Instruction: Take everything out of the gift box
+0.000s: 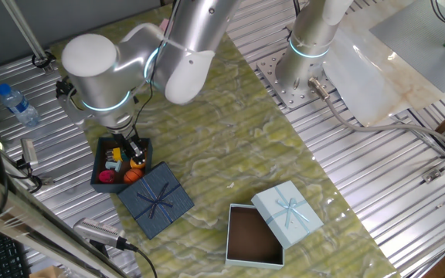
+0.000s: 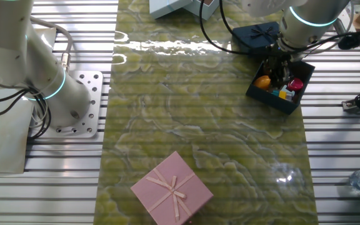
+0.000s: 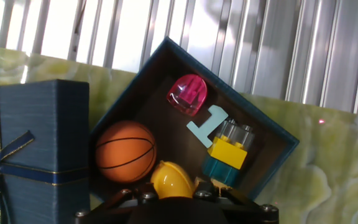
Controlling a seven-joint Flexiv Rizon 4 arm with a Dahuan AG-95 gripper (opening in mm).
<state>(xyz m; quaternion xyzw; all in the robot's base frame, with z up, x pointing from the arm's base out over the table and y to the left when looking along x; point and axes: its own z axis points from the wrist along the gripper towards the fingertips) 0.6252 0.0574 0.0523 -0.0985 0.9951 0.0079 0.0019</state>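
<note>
The gift box (image 1: 99, 171) (image 2: 259, 92) (image 3: 272, 134) sits open at the mat's edge, its navy lid (image 1: 154, 199) (image 2: 258, 34) (image 3: 33, 149) with the ribbon bow lying right beside it. Inside lie an orange basketball (image 3: 124, 152), a pink piece (image 3: 188, 94), a pale teal figure "1" (image 3: 205, 126) and a yellow-and-teal brick (image 3: 229, 154). My gripper (image 1: 130, 150) (image 2: 279, 70) (image 3: 174, 186) reaches down into the box. Its dark fingers stand against both sides of a rounded yellow toy (image 3: 171, 175), so it looks shut on it. The fingertips are largely hidden.
A light blue box (image 1: 255, 235) with a brown inside and its lid (image 1: 288, 212) stand further along the mat. A pink box (image 2: 172, 189) is at the mat's other end. A plastic bottle (image 1: 18, 104) lies on the metal slats. A second arm's base (image 1: 304, 58) stands nearby.
</note>
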